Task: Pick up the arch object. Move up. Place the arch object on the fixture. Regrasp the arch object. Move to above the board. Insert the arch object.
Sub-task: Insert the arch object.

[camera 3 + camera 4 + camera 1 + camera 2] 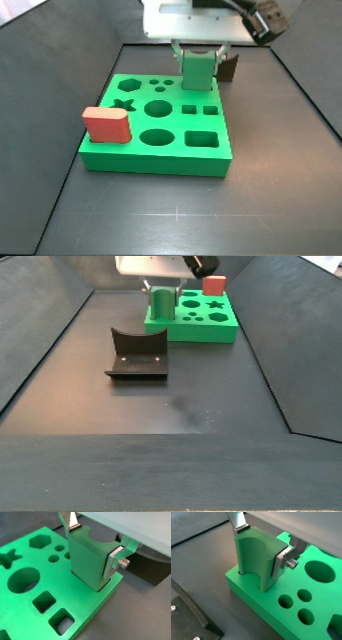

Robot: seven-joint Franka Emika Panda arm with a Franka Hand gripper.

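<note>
- In a side view a red block (106,126) stands at the left edge of the board (158,150), beside the star hole and apart from the arch.
- The board is a green slab lying mid-frame on the dark floor (174,215); its open holes, circles and squares, spread between the red block and its right edge.
- The arch (199,69) stands upright at the board's far right corner, just right of centre at the top of that view, its lower end at or in the board's surface; how deep it sits cannot be told.
- The claw (199,58) hangs over that corner and grips the arch; in both wrist views its silver fingers (115,561) press on the arch's two sides, jaws narrowed to the arch's width, with the curved notch facing up toward the wrist.
- A dark block shows just right of the arch, behind the board's far corner, partly hidden by the claw.
- In the other side view the fixture (138,354) stands left of centre on the floor, near the board (201,328) but clear of it, with the arch (162,304) rising just beyond it.
</note>
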